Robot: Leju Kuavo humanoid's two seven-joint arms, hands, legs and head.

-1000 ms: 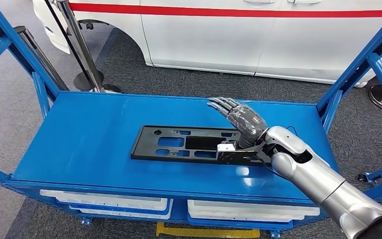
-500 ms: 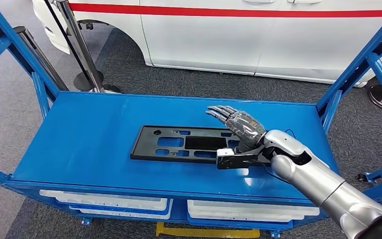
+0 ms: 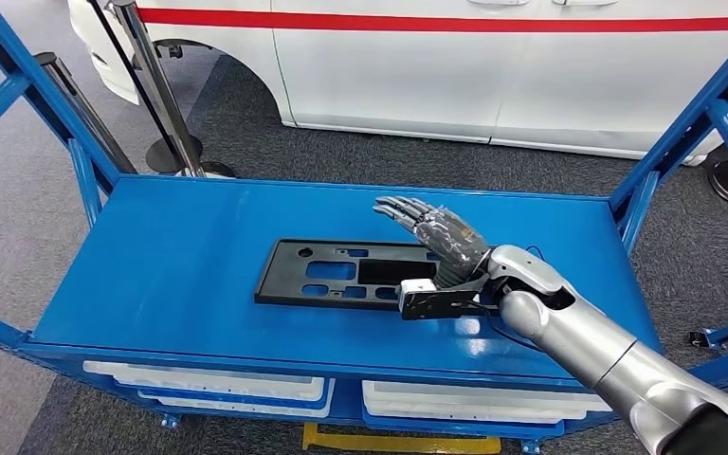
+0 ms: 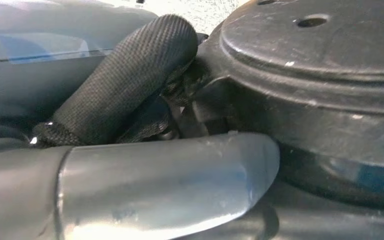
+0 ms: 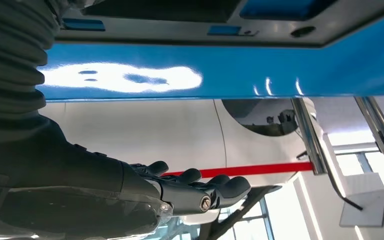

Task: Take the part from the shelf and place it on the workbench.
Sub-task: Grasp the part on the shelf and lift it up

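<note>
Black slotted plate (image 3: 341,274) laid flat mid-counter (image 3: 171,275), right hand (image 3: 436,242) held above its right end, fingers (image 3: 400,209) extended and spread, nothing gripped, wrist camera seen beside plate edge, left hand state cannot be told, white car (image 3: 493,66) behind.

White car (image 3: 455,66), stanchion posts (image 3: 156,85), grey carpet (image 3: 360,156)

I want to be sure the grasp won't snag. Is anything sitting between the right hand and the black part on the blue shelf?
Nothing visible does. The right hand hangs open right over the near right end of the black part, which lies flat on the blue shelf with only bare shelf surface around it.
</note>
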